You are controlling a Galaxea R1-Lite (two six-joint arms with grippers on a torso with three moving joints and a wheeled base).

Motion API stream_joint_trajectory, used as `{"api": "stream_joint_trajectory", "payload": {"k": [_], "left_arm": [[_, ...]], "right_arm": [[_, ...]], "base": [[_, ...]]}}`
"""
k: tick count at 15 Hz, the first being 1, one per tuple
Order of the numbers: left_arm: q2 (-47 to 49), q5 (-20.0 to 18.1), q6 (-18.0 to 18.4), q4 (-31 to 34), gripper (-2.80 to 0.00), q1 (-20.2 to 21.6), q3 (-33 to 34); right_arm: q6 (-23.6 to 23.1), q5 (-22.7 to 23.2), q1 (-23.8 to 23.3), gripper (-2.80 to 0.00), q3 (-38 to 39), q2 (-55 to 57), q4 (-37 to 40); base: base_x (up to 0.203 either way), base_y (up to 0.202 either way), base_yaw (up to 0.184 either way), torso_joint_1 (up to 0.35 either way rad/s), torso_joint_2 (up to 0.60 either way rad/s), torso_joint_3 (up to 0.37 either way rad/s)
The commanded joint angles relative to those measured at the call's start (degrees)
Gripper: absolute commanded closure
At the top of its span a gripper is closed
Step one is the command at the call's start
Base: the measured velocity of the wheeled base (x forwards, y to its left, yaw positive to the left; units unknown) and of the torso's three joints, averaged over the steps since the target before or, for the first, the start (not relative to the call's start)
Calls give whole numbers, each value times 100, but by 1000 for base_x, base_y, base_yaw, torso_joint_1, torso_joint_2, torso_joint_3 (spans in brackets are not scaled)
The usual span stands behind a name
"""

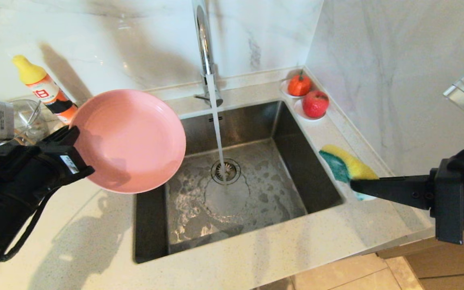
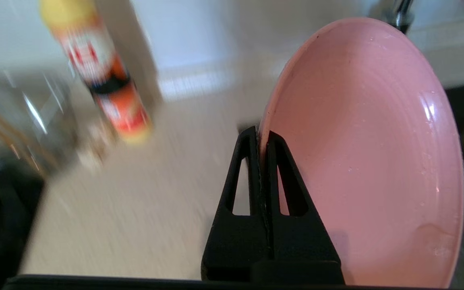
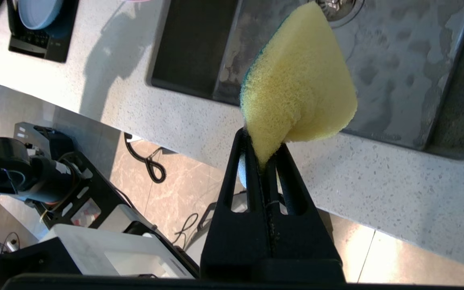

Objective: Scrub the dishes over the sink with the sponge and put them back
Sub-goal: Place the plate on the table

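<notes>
wet steel sink (image 1: 280, 133), left gripper (image 1: 77, 151) clamped on pink plate (image 1: 129, 141) rim, right gripper (image 1: 355, 186) pinching sponge (image 1: 346, 165)

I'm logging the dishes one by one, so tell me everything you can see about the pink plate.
The pink plate is round, shallow and glossy, with faint concentric rings and a few water droplets inside. It is held in the air, tilted, above the counter at the sink's left edge, clear of the running water. The left end effector is shut on its rim, one finger on each face. Nothing else touches it.

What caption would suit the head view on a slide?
Left gripper holds pink plate beside running faucet; right gripper pinches sponge.
</notes>
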Motion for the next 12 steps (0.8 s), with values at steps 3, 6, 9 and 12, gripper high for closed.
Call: {"api": "stream_joint_trajectory", "payload": {"k": [3,6,9,12], "left_arm": [[-1606,-130,-1346,4909,0,49,-1117],[-2116,-361,-1834,7098,0,562,-1833],[-1799,-615,-1945,7196,0,1586,-1792],[-1126,-1414,-1965,6763,0,2840,-1644]], "right_arm": [[10,4,-7,0,67,50,3],[5,30,-25,0,61,71,3],[29,7,-41,0,-10,157,55],[23,-14,-60,0,12,170,65]], "base": [[0,0,0,0,0,0],[0,0,0,0,0,0],[0,0,0,0,0,0],[0,0,0,0,0,0]]}}
